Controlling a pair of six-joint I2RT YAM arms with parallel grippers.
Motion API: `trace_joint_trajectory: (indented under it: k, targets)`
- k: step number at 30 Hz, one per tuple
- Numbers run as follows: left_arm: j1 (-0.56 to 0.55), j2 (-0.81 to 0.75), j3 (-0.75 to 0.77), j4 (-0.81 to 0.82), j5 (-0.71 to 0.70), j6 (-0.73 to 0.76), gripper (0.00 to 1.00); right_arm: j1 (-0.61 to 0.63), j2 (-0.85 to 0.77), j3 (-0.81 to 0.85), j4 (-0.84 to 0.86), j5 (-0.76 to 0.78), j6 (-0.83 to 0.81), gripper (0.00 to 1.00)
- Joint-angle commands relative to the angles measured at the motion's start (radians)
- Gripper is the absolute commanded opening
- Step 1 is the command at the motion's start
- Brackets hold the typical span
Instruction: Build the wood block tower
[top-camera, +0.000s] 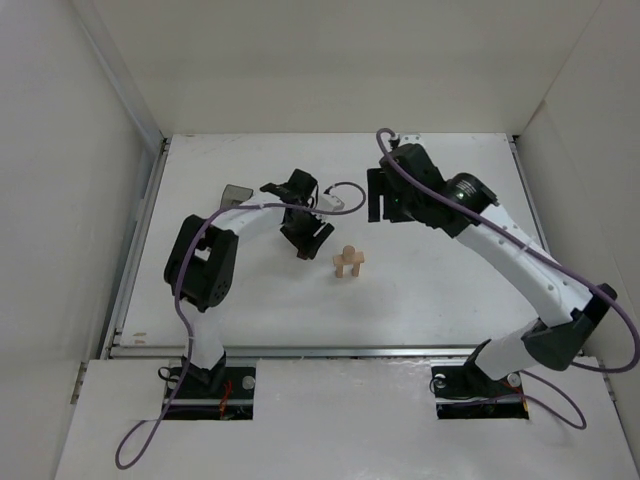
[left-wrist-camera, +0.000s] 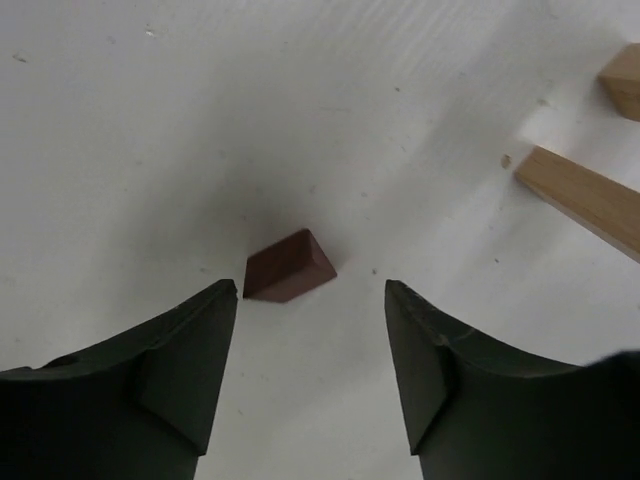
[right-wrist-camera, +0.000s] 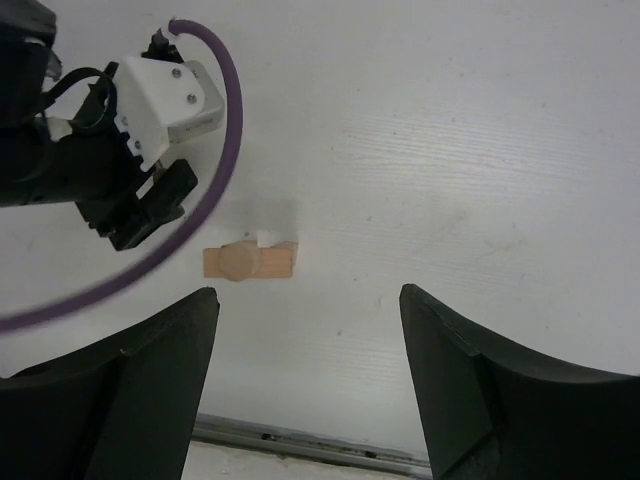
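Top external view: wood block tower upright near the middle of the white table, small, only pale pieces discernible from here. Left gripper just to the tower's left, pointed down at the table and apart from the blocks. Right gripper farther back and to the right, well apart from the tower. Grey tray behind the left arm, partly hidden. Left wrist view: left gripper spread wide and holding nothing, dark fingers on either side of an open gap. Dark red-brown cube lying on the table in the gap between the open fingertips, nearer the left-hand one; touching or not, impossible to tell. Two pale wood pieces at the right edge, cut off by the frame. Right wrist view: right gripper also wide apart and empty, high over the table. Tower seen from above, beyond the fingertips and nearer the left-hand finger. White camera housing and looping purple cable of the left arm at upper left, close beside the tower.
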Motion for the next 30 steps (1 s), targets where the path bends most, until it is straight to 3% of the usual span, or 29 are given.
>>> trace_joint_trajectory:
  k: [1,5,10,13,15,16,19,25,29,30]
  targets:
    - [0.011,0.069,0.068,-0.021,-0.019,-0.033,0.56,-0.02,-0.062,-0.043,0.017,0.041,0.017,0.79]
    - [0.011,0.082,0.081,-0.02,-0.06,-0.055,0.52,-0.02,-0.105,-0.076,0.017,0.041,0.03,0.79]
    - [0.011,0.102,0.084,-0.006,-0.062,-0.073,0.39,-0.029,-0.127,-0.124,0.039,0.031,0.039,0.79]
    - [0.011,0.102,0.084,-0.006,-0.041,-0.073,0.26,-0.029,-0.136,-0.124,0.039,0.031,0.039,0.79]
    - [0.011,0.102,0.084,-0.015,-0.041,-0.073,0.03,-0.029,-0.136,-0.124,0.039,0.031,0.039,0.79]
    - [0.011,0.102,0.093,-0.024,-0.041,-0.073,0.0,-0.029,-0.136,-0.124,0.039,0.031,0.039,0.79]
    - [0.022,0.056,0.108,-0.033,-0.03,-0.05,0.0,-0.029,-0.136,-0.124,0.053,0.016,0.039,0.79]
    - [0.069,-0.1,0.255,-0.079,0.044,0.036,0.0,-0.069,-0.145,-0.109,0.177,-0.2,-0.049,0.8]
    - [0.07,-0.319,0.311,-0.056,0.093,0.207,0.0,-0.135,-0.145,-0.043,0.255,-0.335,-0.058,0.8]
    - [0.07,-0.361,0.311,-0.056,0.134,0.334,0.0,-0.149,-0.145,-0.034,0.276,-0.408,-0.058,0.8]
